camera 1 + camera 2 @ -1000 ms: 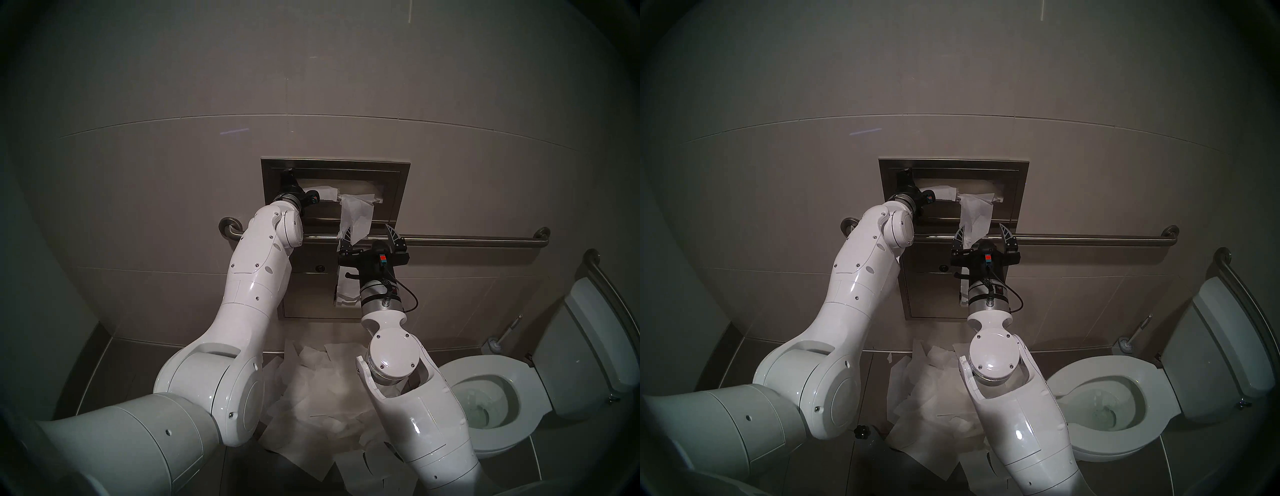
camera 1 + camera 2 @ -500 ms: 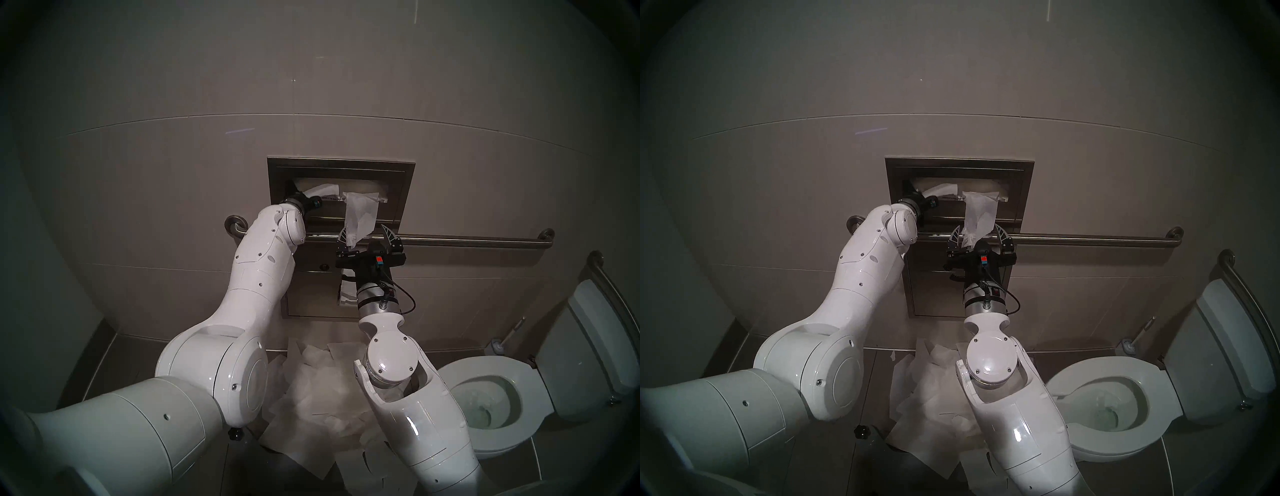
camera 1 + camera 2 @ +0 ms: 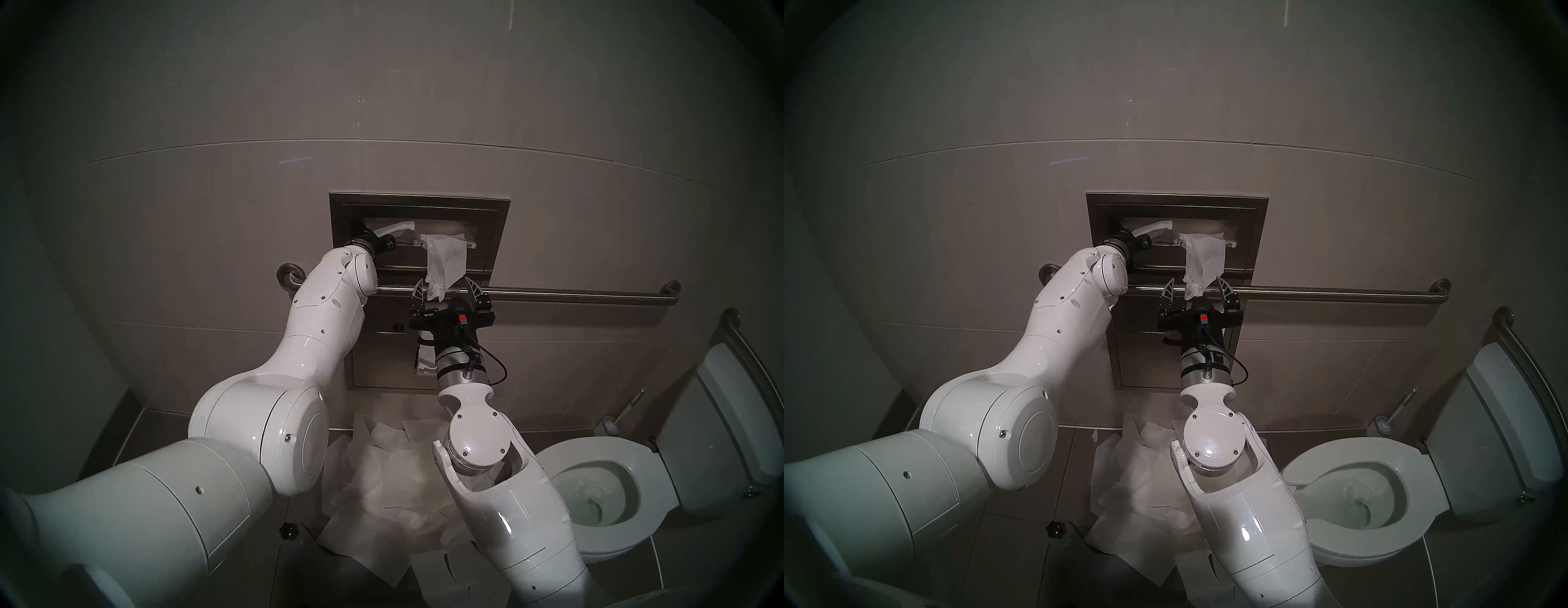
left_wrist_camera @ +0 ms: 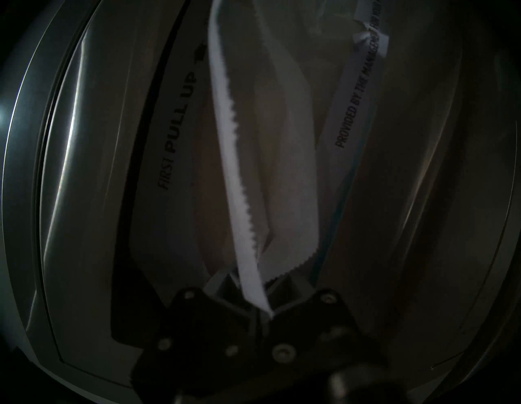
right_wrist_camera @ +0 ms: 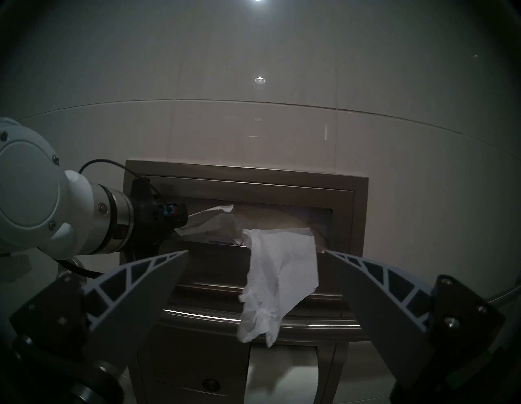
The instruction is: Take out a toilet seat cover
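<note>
Left wrist view showed the left gripper (image 4: 263,307) clenched on a thin strip of the seat cover (image 4: 239,180) at the left end of the dispenser (image 3: 500,220) slot; the rest of the sheet was still folded inside the opening. The right gripper (image 5: 258,270) was spread wide and held nothing, with a hanging flap (image 5: 279,282) of tissue between its fingers, not touched.

A tear was judged the main risk: only a narrow serrated edge was pinched, and a fast or sideways pull could rip it off at the slot lip. The printed words "pull up" suggested that a straight outward pull could jam the sheet.

Room was tight near the frame's left edge. The grab bar (image 3: 572,293) crossed just below, and loose sheets (image 3: 382,479) lay on the floor.
</note>
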You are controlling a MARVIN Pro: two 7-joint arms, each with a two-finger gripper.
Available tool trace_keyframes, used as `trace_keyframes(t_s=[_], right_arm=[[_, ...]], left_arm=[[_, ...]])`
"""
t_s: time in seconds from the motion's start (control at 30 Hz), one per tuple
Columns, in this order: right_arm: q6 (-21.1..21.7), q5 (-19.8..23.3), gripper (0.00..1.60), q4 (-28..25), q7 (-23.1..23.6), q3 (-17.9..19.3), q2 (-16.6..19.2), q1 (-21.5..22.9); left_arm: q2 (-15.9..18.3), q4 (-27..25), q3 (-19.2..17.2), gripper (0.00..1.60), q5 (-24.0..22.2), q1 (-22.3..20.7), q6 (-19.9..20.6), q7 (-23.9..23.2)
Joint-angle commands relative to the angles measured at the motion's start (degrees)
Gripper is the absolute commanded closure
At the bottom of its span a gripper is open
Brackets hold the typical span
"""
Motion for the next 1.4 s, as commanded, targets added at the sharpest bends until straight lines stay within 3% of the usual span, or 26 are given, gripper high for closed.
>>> trace_keyframes(t_s=[0.0, 0.27, 0.37, 0.43, 0.47, 0.5, 0.7, 0.77, 0.8, 0.83, 0.87, 1.03, 1.37], right_arm=[[0.04, 0.25, 0.0, 0.16, 0.86, 0.03, -1.12, 4.32], [0.22, 0.85, 0.0, 1.98, 1.75, 1.97, -1.23, 7.49], [0.32, 1.03, 0.0, 2.97, 2.43, 1.8, -2.06, 8.93], [0.3, 1.09, 0.0, 3.11, 2.51, 2.02, -2.02, 8.9], [0.38, 1.11, 0.0, 3.52, 2.71, 1.73, -2.35, 9.5], [0.37, 1.17, 0.0, 3.72, 2.8, 1.93, -2.32, 9.64], [0.52, 1.3, 0.0, 5.41, 3.68, 2.26, -3.25, 12.19], [0.47, 1.3, 0.0, 5.56, 3.76, 2.49, -3.22, 12.56], [0.48, 1.32, 0.0, 5.83, 3.89, 2.6, -3.39, 13.03], [0.43, 1.29, 0.0, 5.76, 3.96, 2.9, -3.52, 13.07], [0.49, 1.35, 0.0, 6.21, 4.07, 3.03, -3.52, 13.85], [0.56, 1.42, 0.0, 7.09, 4.5, 3.98, -3.57, 14.89], [0.92, 1.48, 0.0, 9.84, 5.79, 5.5, -4.18, 18.33]], left_arm=[[-3.15, -6.28, 1.83, 1.6, -0.02, 0.26, -1.62, 2.72], [-3.26, -10.28, 3.11, 1.6, -0.52, 3.78, -2.5, 2.47], [-3.15, -14.09, 2.89, 1.6, -0.73, 5.98, -2.01, 2.86], [-2.85, -12.63, 2.72, 1.6, -0.8, 5.1, -2.07, 3.28], [-3.09, -15.65, 2.82, 1.6, -0.78, 6.88, -1.8, 2.98], [-2.89, -14.43, 2.54, 1.6, -1.0, 6.14, -1.82, 3.32], [-3.01, -20.04, 2.54, 1.6, -1.12, 8.89, -1.23, 3.63], [-2.95, -18.73, 2.23, 1.6, -1.39, 8.05, -1.23, 3.95], [-3.02, -21.46, 2.34, 1.6, -1.37, 9.28, -1.07, 3.61], [-3.07, -19.65, 2.28, 1.6, -1.44, 8.23, -1.14, 4.26], [-3.18, -21.99, 2.35, 1.6, -1.55, 9.34, -0.99, 3.85], [-4.0, -22.88, 2.86, 1.6, -2.2, 9.59, -1.37, 4.05], [-3.9, -28.62, 3.04, 1.6, -2.63, 16.78, -0.08, 2.32]])
